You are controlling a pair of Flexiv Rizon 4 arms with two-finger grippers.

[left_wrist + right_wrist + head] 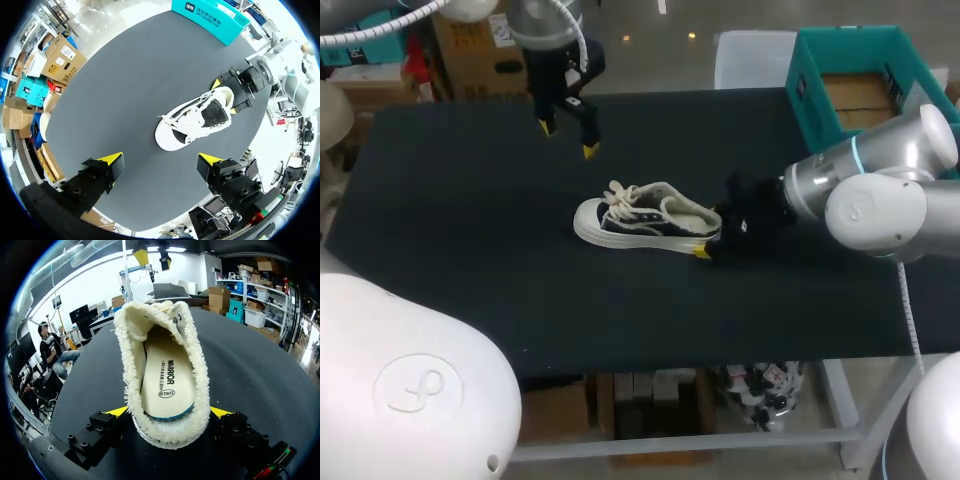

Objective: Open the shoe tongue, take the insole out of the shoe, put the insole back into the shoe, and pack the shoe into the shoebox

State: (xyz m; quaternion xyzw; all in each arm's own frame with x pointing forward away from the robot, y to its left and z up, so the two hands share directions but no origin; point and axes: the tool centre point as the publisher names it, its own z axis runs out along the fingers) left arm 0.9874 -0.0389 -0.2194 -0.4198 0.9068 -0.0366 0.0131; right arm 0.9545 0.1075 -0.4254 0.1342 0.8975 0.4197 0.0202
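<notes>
Robotics lab, robot arm (880,190), black worktable (460,220)

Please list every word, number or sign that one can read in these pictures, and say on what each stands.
On the insole in the shoe: one dark brand word in capitals, not quoted here; the small characters and oval stamp under it are too small to read.
On the teal box: white print on its side, too small to read.
On the cardboard boxes: dark print and labels, too small to read.
On the white arm housings: a raised logo.

The left gripper (567,138) hangs above the black table (450,220), its fingers spread apart. The shoe (640,215) stands on its sole well apart from those jaws, its heel at the right gripper's (708,234) jaws.
</notes>
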